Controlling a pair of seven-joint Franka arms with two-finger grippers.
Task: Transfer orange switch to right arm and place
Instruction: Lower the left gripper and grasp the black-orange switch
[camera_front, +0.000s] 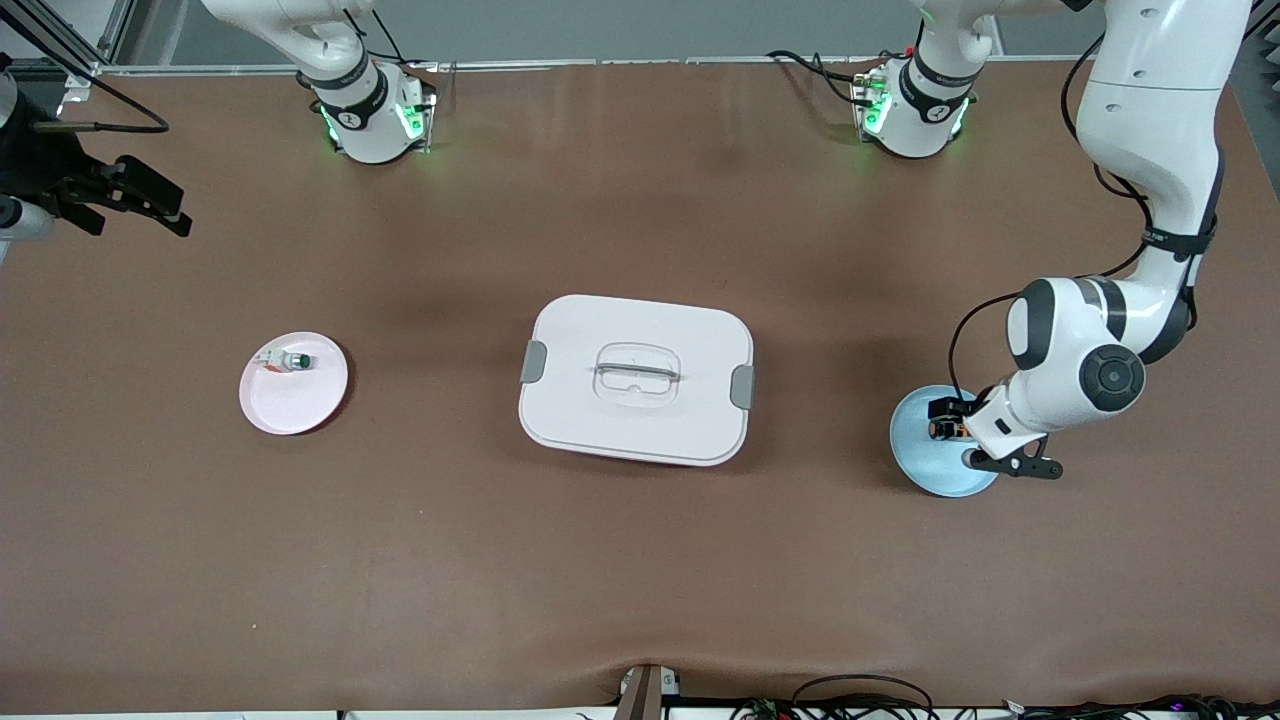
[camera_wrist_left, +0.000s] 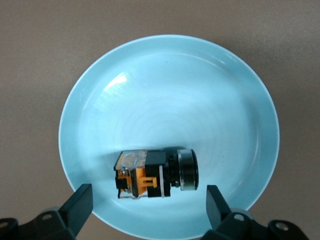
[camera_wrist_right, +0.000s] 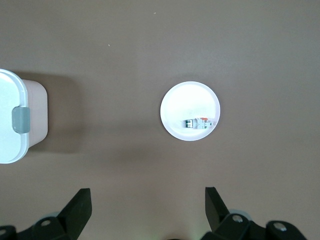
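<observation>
The right gripper (camera_front: 150, 200) hangs at the right arm's end of the table, well above the surface and well apart from every object; its fingers (camera_wrist_right: 80, 205) stand wide apart with nothing between them, and the arm waits.

A pink plate (camera_front: 320, 400) lies toward the same end of the table. A white-bodied switch with a green cap (camera_front: 290, 362) rests on its side in the plate, close to the rim nearest the robot bases. The right wrist view shows this plate (camera_wrist_right: 187, 97) and the white switch (camera_wrist_right: 197, 123) from above.

A white lidded box (camera_front: 636, 378) with grey side latches and a recessed handle sits at the middle of the table.

A light blue plate (camera_front: 925, 465) lies toward the left arm's end of the table. The orange switch (camera_front: 945, 430) rests on its side in this plate. The left gripper (camera_front: 948, 420) is down at the plate, directly over the switch.

In the left wrist view, the orange switch (camera_wrist_left: 156, 173) lies on the blue plate (camera_wrist_left: 200, 90), off centre toward the rim. The left fingers (camera_wrist_left: 80, 205) are spread apart, one to each side of the switch, and do not touch it.
</observation>
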